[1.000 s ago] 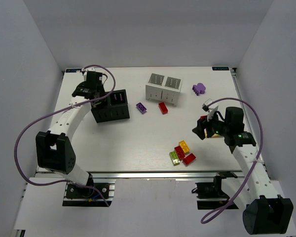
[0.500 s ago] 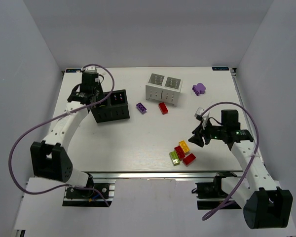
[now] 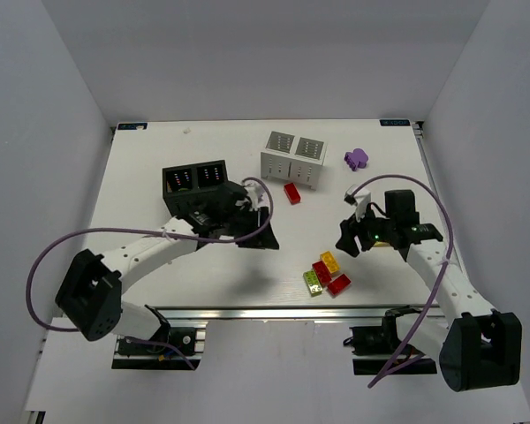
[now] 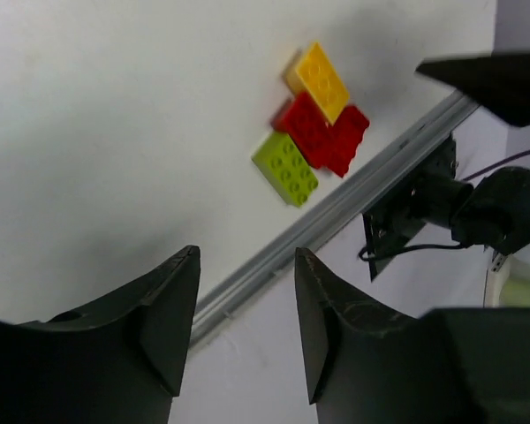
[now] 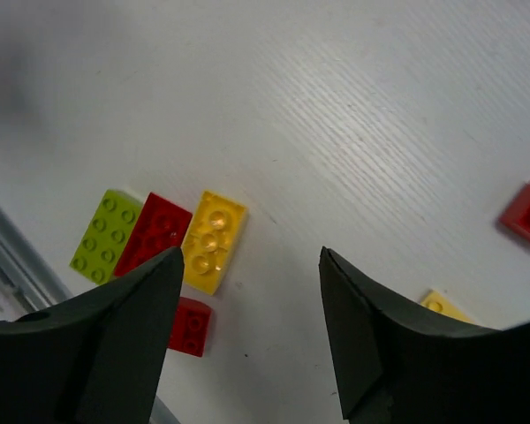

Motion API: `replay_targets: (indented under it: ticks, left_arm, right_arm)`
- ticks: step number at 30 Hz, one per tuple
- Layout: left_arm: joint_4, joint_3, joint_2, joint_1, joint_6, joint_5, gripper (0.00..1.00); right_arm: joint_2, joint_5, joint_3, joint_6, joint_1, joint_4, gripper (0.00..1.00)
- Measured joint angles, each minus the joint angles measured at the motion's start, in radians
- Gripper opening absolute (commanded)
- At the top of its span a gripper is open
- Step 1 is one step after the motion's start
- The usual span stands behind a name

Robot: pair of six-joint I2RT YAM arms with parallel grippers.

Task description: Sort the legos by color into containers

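Black container (image 3: 194, 177) and white container (image 3: 293, 159) stood apart; four legos (image 3: 321, 271) clustered at the near edge of the table (image 3: 247, 291). Left gripper (image 4: 245, 265) and right gripper (image 5: 252, 265) gaped, empty.

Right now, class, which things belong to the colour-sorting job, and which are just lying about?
Job: black box, white box, yellow brick, green brick, two front red bricks, far red brick, purple piece.
Lying about: purple cable, metal rail.

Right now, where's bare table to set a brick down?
Bare: the far strip behind the black box and white box, and the near middle between the left arm and the four-brick cluster. Crowded: that cluster beside the right tool.
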Motion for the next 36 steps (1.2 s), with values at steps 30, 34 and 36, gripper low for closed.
replay_targets:
  ticks: [30,34,36]
  left_arm:
    - [-0.384,0.53,0.629,-0.582,-0.506,-0.55,0.68]
    - [-0.407,0.537,0.657,-0.618,-0.539,-0.589,0.67]
    - [-0.412,0.537,0.661,-0.629,-0.55,-0.604,0.7]
  right_arm:
    - [-0.134,0.413,0.026,0.348,-0.209,0.164,0.63]
    - [-0.137,0.395,0.026,0.349,-0.224,0.163,0.63]
    - [-0.137,0.387,0.026,0.349,-0.232,0.163,0.63]
